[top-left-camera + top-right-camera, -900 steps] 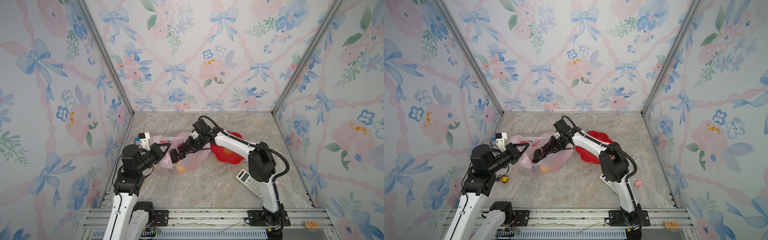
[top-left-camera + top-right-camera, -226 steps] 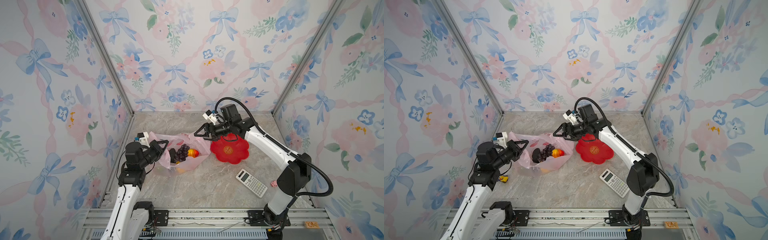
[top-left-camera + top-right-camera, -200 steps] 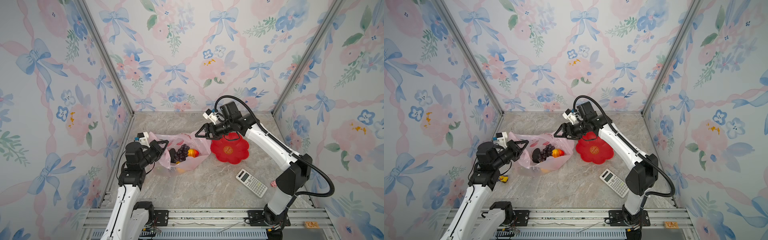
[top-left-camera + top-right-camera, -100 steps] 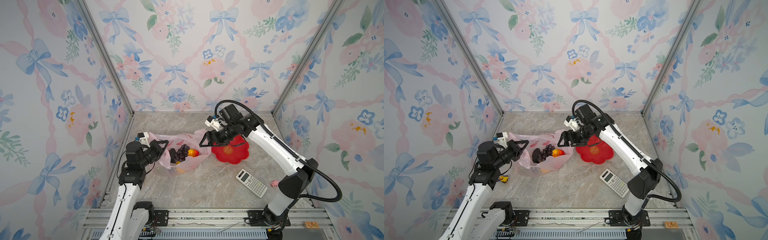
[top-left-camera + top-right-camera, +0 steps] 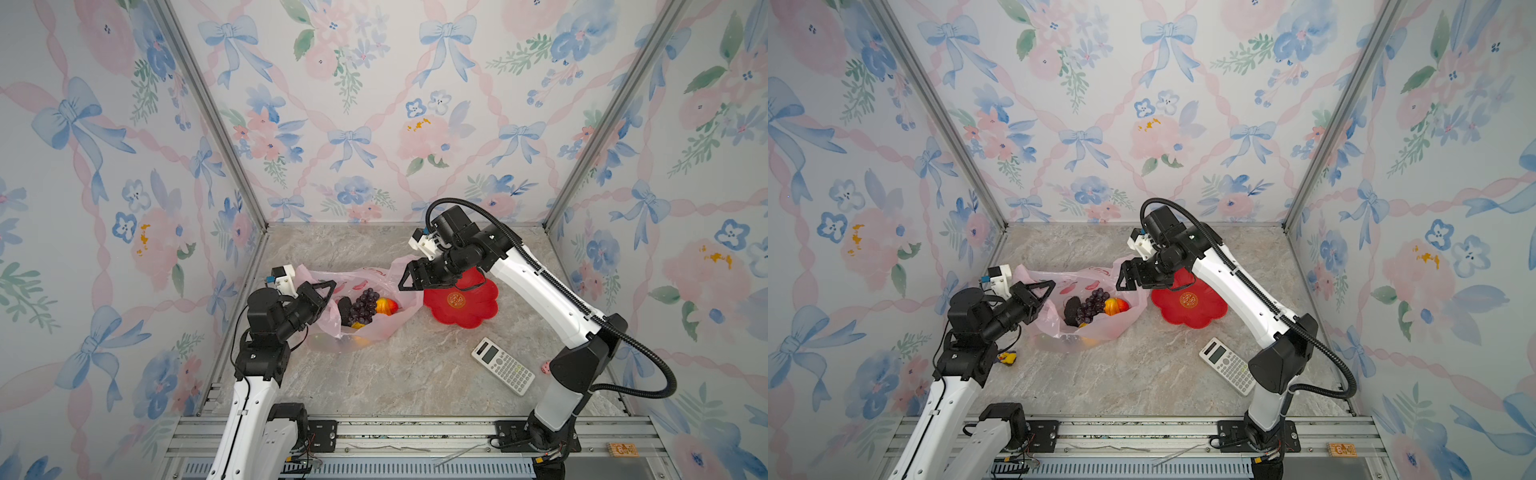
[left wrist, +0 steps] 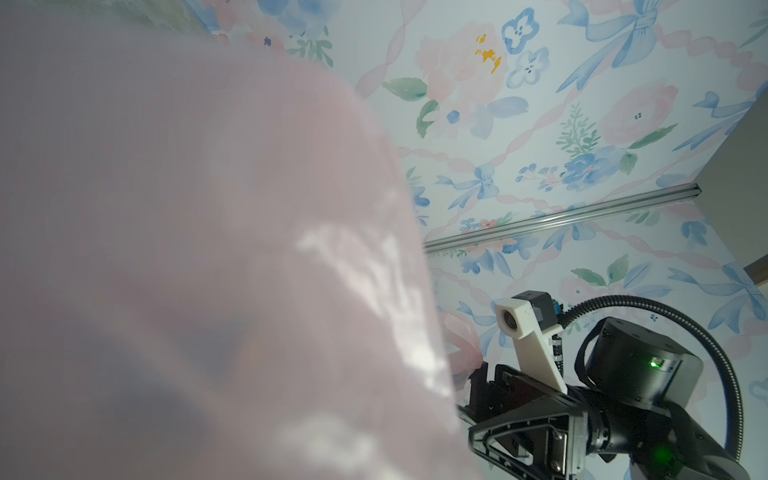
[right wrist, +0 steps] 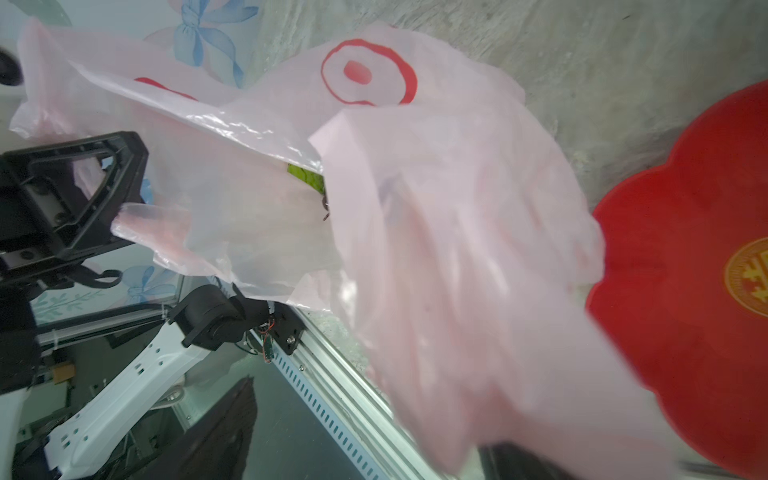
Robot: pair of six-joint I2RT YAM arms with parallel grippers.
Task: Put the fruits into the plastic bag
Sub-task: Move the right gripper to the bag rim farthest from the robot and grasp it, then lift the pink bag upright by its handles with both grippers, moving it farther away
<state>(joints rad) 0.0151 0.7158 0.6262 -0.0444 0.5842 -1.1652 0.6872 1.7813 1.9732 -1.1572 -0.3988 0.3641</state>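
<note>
Nearest on the marble tabletop, on the right, lay a calculator, its long axis running from far left to near right with the display at the far-left end. Just to its right, partly hidden by the right arm, sat a tiny pink figure. A small yellow item lay near the left arm's lower joint.

Farther in, left of centre, the plastic bag lay slumped on the table. Its long axis ran left to right between the two grippers and its mouth gaped upward. Inside it the fruits sat bunched. The purple grape bunch stretched from near left to far right. The dark avocado touched its left side, and a red-yellow mango was just beside it on the right. An orange-yellow fruit showed through the film at the near side. The right wrist view caught a sliver of a green fruit under the bag's folded lip.

The left gripper had its jaws pressed together on the bag's left edge, holding it up. Pink film filled most of the left wrist view.

To the right of the bag, touching its corner, lay the red flower-shaped plate, bare apart from its gold emblem. Over the plate's far-left edge the right gripper hung with jaws spread wide. It pointed left toward the bag's raised right flap, and that flap draped against its fingers without being pinched.
</note>
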